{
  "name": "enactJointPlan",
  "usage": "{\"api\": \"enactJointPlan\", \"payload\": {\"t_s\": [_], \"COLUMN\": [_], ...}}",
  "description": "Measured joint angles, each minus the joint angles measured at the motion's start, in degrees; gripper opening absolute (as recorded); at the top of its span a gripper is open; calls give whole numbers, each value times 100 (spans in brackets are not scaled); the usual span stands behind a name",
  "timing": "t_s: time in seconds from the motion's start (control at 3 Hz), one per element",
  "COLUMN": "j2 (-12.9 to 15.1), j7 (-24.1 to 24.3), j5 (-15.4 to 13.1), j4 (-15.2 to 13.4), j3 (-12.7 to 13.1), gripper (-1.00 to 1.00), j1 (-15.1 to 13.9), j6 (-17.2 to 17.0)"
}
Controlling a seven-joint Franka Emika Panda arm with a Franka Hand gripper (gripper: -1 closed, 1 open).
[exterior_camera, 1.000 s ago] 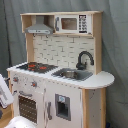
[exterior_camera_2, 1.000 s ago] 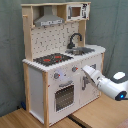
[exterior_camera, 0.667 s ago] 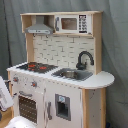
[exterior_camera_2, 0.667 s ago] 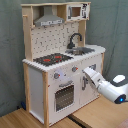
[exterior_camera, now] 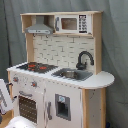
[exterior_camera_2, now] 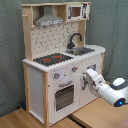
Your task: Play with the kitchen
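Grey curtain behind the tall white and light-wood toy kitchen (exterior_camera_2: 60, 60); white arm's gripper (exterior_camera_2: 86, 80) at cabinet front, finger state unclear; doors shut, play barely begun.

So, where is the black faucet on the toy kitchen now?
The black faucet stands at the back of the sink, right of the hob in the first exterior view, below the microwave.

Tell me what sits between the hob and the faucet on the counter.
In both exterior views the sink lies between the hob and the faucet, set into the kitchen counter; the faucet rises at the sink's far rim.
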Motion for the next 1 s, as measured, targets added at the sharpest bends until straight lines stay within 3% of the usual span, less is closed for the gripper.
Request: {"api": "enactJointPlan", "payload": {"t_s": [1.0], "j2": [0], "j7": [1914], "j5": [0], "j4": [1], "j3": [203], "gripper": [100], "j1": [-245], "j6": [87]}}
